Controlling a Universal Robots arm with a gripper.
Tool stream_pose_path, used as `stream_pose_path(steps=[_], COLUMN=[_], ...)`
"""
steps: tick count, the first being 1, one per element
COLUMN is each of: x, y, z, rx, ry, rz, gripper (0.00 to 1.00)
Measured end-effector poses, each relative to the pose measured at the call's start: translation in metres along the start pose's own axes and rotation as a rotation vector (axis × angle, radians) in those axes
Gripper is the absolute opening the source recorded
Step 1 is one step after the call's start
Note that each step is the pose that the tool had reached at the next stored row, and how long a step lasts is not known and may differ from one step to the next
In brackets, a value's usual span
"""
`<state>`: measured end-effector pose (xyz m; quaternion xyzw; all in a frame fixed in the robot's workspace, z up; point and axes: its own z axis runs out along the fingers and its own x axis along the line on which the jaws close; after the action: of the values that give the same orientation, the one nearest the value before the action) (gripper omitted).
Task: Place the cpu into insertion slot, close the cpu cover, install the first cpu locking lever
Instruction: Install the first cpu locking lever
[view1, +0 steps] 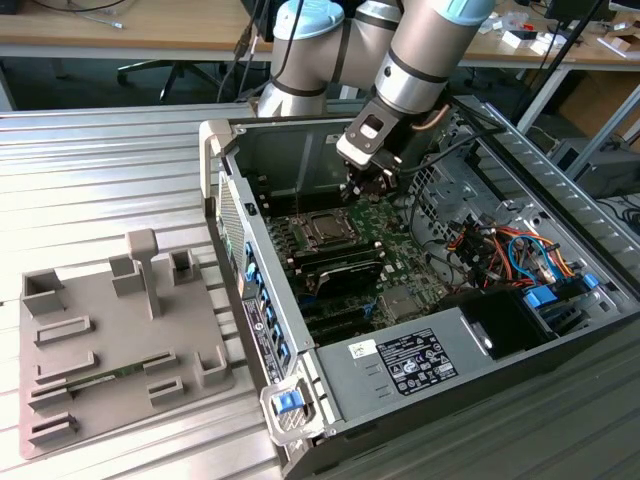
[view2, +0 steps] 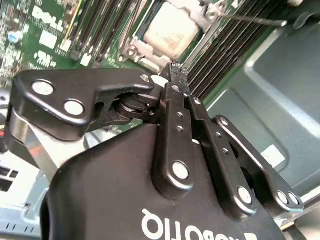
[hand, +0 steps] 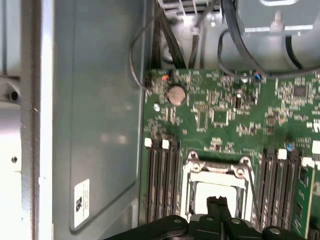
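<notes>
The cpu (hand: 215, 191) lies flat in the insertion slot (view1: 322, 229) on the green motherboard, its pale silvery top (view2: 171, 27) facing up. The cpu cover (hand: 192, 169), a silvery frame, lies down around it. A thin metal locking lever (view2: 250, 20) juts out from one corner of the socket. My gripper (view2: 176, 67) hangs just above the socket's edge, fingertips pressed together with nothing between them. In the first wrist view the gripper (hand: 218, 201) overlaps the chip's near edge. In the exterior view the gripper (view1: 362, 190) is slightly to the right of the socket.
Black memory slots (hand: 162, 185) flank the socket on both sides. The grey case wall (hand: 95, 115) stands close by. Coloured cables (view1: 500, 250) and a power supply (view1: 410, 360) fill the case at the exterior view's right. A grey fixture plate (view1: 110, 330) lies outside at the left.
</notes>
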<state>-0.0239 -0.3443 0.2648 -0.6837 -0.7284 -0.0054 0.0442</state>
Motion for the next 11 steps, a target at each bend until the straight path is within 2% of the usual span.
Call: stream_pose_path(steps=[6,8,11], x=[0.0,0.0,0.0], y=[0.0,0.0,0.0], z=[0.0,-0.0001,0.0], rx=[-0.0087,-0.0092,-0.0063], ry=[-0.0006,-0.0015,-0.0091], rz=[-0.001,-0.002,-0.038], gripper=[0.11,0.11,0.11])
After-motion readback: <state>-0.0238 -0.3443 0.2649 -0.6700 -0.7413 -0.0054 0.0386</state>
